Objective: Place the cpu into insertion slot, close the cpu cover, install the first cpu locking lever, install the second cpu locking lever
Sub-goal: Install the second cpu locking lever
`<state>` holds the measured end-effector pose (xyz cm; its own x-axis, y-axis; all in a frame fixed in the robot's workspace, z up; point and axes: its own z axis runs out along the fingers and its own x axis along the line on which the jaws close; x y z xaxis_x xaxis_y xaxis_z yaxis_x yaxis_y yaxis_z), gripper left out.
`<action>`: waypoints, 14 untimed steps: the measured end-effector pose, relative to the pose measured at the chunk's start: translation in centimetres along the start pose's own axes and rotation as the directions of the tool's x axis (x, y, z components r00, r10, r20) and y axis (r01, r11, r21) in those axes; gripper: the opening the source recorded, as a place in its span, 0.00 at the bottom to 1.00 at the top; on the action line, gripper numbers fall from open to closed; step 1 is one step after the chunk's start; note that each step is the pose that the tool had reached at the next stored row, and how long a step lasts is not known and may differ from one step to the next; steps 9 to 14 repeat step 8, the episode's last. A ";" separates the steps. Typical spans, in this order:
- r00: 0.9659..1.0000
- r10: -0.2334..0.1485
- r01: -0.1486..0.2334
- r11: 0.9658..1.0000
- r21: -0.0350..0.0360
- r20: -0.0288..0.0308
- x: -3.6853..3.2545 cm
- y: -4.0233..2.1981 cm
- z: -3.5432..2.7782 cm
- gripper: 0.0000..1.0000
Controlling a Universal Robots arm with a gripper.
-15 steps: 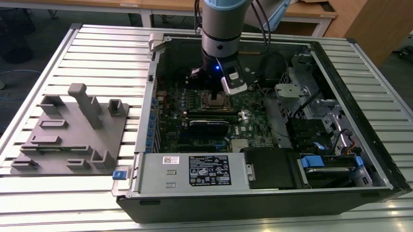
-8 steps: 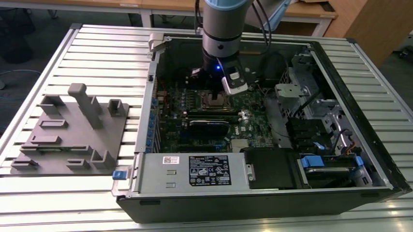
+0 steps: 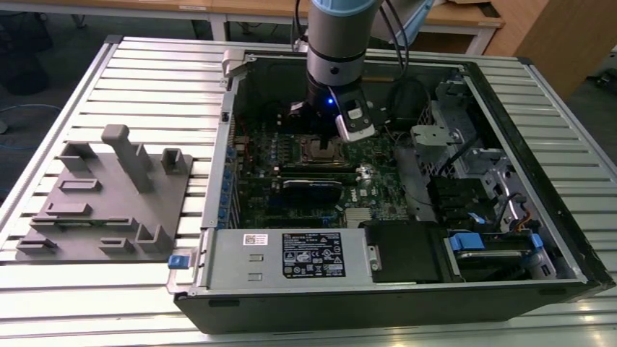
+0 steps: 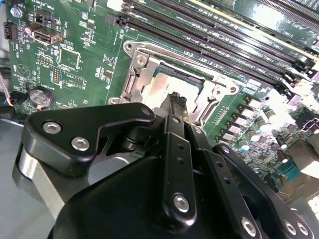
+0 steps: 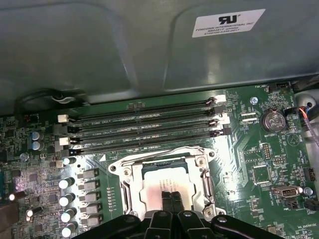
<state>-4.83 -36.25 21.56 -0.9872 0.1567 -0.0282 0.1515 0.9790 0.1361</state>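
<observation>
The arm reaches down into an open computer case [image 3: 568, 238] that lies on a slatted table [image 3: 144, 79]. The gripper [image 3: 326, 144] hangs right above the slot [image 3: 321, 150] on the green board [image 3: 376, 181]. In both wrist views the two black fingers [image 5: 171, 197] are pressed together, tip to tip, with nothing between them. Their tips sit just over the middle of the cpu [image 5: 159, 188], and I cannot tell if they touch it. The cpu lies flat in the slot [image 5: 164, 184], showing its pale metal top. The silver cover [image 5: 127, 186] lies down flat around the cpu like a frame, so the top shows through its open middle. In the second wrist view the cover [image 4: 137, 82] rings the cpu [image 4: 159, 89] the same way. Long dark memory slots [image 5: 144, 124] run just beside the slot. A grey tray [image 3: 106, 202] with blocks on it sits on the table, on the exterior view's left of the case.
</observation>
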 end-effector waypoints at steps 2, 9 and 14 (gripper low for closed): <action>1.000 0.000 0.000 1.000 0.000 0.000 -0.01 0.01 -0.04 0.11; 1.000 0.000 0.000 1.000 0.000 0.000 -0.01 0.02 -0.13 0.11; 1.000 0.000 0.000 1.000 0.000 0.000 -0.01 0.02 -0.13 0.11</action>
